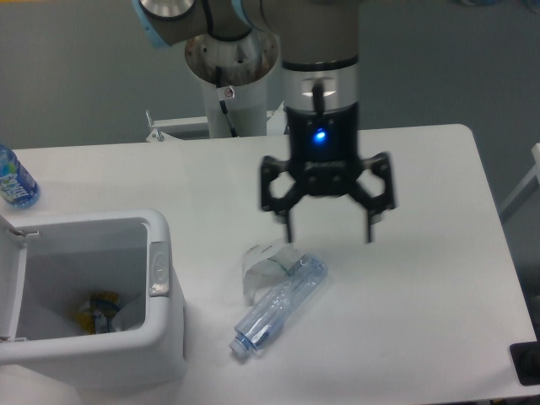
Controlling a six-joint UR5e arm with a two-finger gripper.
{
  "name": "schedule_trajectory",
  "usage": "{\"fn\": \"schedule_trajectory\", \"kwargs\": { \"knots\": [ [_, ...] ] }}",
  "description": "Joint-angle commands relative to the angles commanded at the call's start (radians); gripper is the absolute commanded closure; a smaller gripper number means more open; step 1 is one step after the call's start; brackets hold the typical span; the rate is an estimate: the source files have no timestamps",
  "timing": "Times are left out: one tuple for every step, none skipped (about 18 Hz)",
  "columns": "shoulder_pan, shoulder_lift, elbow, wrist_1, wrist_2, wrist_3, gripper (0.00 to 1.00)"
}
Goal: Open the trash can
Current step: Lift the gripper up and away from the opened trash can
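The white trash can (164,337) stands at the table's front left with its top open, so its inside and some rubbish at the bottom show. Its lid (7,278) stands swung up at the left edge. A small grey button (158,268) sits on the right rim. My gripper (327,228) hangs open well to the right of the can, above the table's middle, with nothing between its fingers. It is slightly blurred.
A clear plastic bottle (278,305) lies on the table below the gripper, with a crumpled clear wrapper (261,263) beside it. A blue-labelled bottle (15,181) stands at the far left edge. A dark object (526,364) sits at the front right corner.
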Motion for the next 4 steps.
{"fn": "schedule_trajectory", "kwargs": {
  "knots": [
    [0.024,0.0,-0.002,-0.023,0.0,0.035,0.0],
    [0.041,0.002,-0.002,-0.049,0.0,0.077,0.0],
    [0.048,0.005,-0.003,-0.072,0.0,0.115,0.0],
    [0.051,0.005,-0.003,-0.085,0.002,0.137,0.0]
  ]
}}
